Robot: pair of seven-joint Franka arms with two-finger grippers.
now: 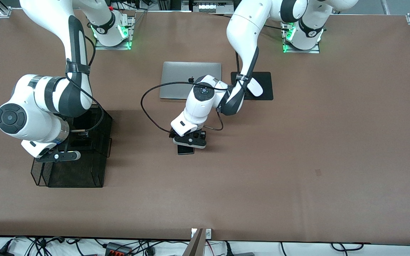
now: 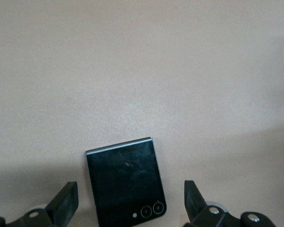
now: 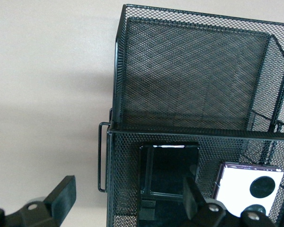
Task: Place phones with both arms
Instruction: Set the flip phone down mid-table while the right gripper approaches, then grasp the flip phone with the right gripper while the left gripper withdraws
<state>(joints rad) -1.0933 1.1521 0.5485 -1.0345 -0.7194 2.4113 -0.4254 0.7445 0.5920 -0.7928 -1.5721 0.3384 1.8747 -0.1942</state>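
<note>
A small squarish black flip phone (image 2: 125,184) lies flat on the brown table (image 1: 297,142), near its middle (image 1: 185,149). My left gripper (image 1: 189,141) hangs just over it, open (image 2: 130,203), one finger (image 2: 66,203) on each side and neither touching it. My right gripper (image 1: 61,155) is open (image 3: 128,198) above the black mesh organizer (image 3: 189,80) at the right arm's end of the table, holding nothing. Inside the organizer stand a black slab phone (image 3: 169,170) and, beside it, a lavender flip phone (image 3: 248,182) with black camera circles.
A shut silver laptop (image 1: 180,76) lies farther from the front camera than the flip phone. Beside it a white mouse (image 1: 255,88) sits on a black pad (image 1: 265,80). The organizer (image 1: 73,170) has several compartments and a wire handle (image 3: 102,156).
</note>
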